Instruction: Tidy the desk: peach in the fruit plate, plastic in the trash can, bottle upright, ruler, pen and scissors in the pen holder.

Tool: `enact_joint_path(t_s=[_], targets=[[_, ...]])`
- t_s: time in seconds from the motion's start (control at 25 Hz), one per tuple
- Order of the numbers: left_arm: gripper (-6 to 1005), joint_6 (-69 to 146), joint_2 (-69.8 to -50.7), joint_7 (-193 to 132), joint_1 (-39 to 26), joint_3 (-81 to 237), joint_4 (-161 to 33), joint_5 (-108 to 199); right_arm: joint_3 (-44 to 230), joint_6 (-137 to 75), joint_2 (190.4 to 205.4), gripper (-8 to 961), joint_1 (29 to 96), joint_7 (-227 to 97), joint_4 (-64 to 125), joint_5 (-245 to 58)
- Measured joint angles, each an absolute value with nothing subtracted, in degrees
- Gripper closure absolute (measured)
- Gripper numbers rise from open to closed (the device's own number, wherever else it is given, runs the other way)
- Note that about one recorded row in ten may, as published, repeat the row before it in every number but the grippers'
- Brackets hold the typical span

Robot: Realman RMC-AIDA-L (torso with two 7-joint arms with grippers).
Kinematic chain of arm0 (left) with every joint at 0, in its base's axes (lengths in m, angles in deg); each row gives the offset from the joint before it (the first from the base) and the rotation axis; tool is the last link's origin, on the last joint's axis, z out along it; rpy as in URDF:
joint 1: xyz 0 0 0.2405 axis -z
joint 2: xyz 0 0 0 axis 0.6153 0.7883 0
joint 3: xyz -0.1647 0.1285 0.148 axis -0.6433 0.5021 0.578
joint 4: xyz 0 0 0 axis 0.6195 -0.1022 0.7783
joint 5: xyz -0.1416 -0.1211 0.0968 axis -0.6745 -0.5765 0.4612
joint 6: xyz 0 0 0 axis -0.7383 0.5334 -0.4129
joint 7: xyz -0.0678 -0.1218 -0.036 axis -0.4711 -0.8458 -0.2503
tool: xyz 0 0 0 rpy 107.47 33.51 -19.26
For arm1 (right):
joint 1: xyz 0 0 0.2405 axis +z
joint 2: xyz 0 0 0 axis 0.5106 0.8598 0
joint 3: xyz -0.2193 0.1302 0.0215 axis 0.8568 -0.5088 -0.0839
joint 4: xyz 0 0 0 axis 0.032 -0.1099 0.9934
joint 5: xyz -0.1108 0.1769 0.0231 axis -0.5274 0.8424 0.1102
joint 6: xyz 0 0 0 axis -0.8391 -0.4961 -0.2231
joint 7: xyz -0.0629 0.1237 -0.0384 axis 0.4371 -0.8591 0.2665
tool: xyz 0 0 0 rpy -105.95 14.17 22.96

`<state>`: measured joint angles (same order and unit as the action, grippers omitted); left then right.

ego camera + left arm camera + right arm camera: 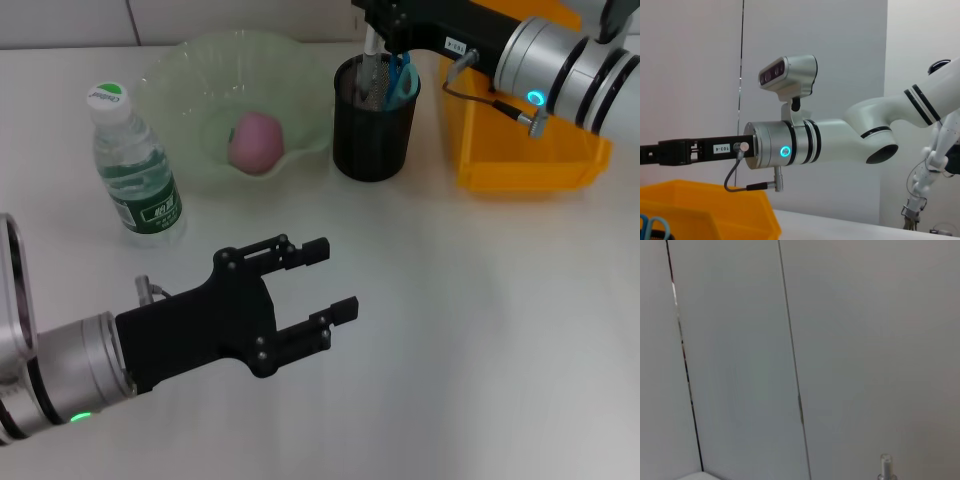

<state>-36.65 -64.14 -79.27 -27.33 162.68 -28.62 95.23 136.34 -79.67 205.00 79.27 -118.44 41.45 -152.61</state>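
A pink peach (256, 141) lies in the pale green fruit plate (170, 80). A water bottle (135, 168) stands upright left of the plate. The black pen holder (372, 140) holds blue-handled scissors (403, 76) and a slim white-grey item (371, 58). My right gripper (388, 22) hovers directly over the holder, at the top of that slim item. My left gripper (335, 280) is open and empty above the bare table in front. The scissors' handles (652, 227) also show in the left wrist view. The plastic is not visible.
The orange trash can (520, 165) stands right of the pen holder, partly under my right arm (560, 60); it shows in the left wrist view too (700, 210). The right wrist view shows only a wall and a slim tip (885, 467).
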Motion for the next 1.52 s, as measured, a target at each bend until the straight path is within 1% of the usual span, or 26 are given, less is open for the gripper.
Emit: enact_joint_path(t_s=[0.28, 0.76, 0.92, 0.96, 1.0, 1.04, 1.08, 1.12, 1.16, 1.2, 1.24, 1.28, 1.36, 1.4, 1.48, 1.52], targets=[[365, -37.0, -64.11, -78.0, -27.2, 163.5, -30.9, 94.9, 136.3, -78.0, 205.15, 742, 80.1, -117.4, 39.1, -152.6], [331, -36.4, -64.05, -77.6, -26.5, 164.0, -31.5, 95.4, 135.9, -79.1, 205.16, 726, 78.9, -115.6, 38.0, -152.6], [319, -36.3, -64.05, -77.6, -26.3, 164.1, -31.6, 95.4, 135.4, -82.2, 205.13, 594, 77.3, -115.8, 38.8, -151.3], [317, -36.3, -64.02, -77.7, -26.2, 164.1, -31.6, 95.4, 135.3, -87.5, 204.81, 561, 74.6, -116.6, 40.1, -147.9], [314, -36.3, -64.02, -77.7, -26.2, 164.1, -31.6, 95.4, 135.3, -87.5, 204.81, 528, 74.6, -116.6, 40.1, -147.9], [311, -36.3, -64.02, -77.7, -26.2, 164.1, -31.6, 95.4, 135.3, -93.6, 204.52, 495, 71.0, -119.2, 43.3, -145.6], [308, -36.3, -63.95, -77.9, -26.2, 164.1, -31.6, 95.4, 135.3, -93.6, 204.52, 467, 71.0, -119.2, 43.3, -145.6], [305, -36.3, -63.95, -77.9, -26.2, 164.1, -31.6, 95.4, 135.6, -96.7, 204.33, 440, 68.3, -122.4, 46.3, -145.3], [302, -37.0, -63.77, -79.0, -25.8, 164.1, -31.6, 95.4, 136.3, -101.8, 203.70, 412, 63.0, -130.3, 53.5, -146.5], [299, -37.1, -63.71, -80.3, -25.6, 163.9, -31.6, 95.5, 136.3, -101.8, 203.70, 385, 63.0, -130.3, 53.5, -146.5], [297, -37.1, -63.71, -80.3, -25.6, 163.9, -31.6, 95.5, 136.5, -106.5, 202.84, 357, 57.9, -136.9, 60.5, -150.2], [294, -37.1, -63.71, -80.3, -25.6, 163.9, -31.6, 95.5, 136.5, -106.5, 202.84, 330, 57.9, -136.9, 60.5, -150.2], [288, -36.4, -63.35, -83.3, -24.9, 163.6, -31.6, 95.7, 136.2, -114.5, 201.78, 264, 52.0, -141.0, 68.6, -157.9], [285, -36.4, -63.35, -83.3, -24.9, 163.6, -31.6, 95.7, 136.2, -114.5, 201.78, 226, 52.0, -141.0, 68.6, -157.9], [280, -36.4, -63.15, -83.4, -24.9, 163.6, -31.6, 95.7, 135.6, -120.8, 201.48, 149, 49.1, -141.2, 72.8, -165.5], [277, -36.3, -62.45, -83.6, -24.9, 163.5, -31.9, 95.7, 135.2, -123.3, 201.60, 111, 48.1, -140.5, 73.9, -169.2]])
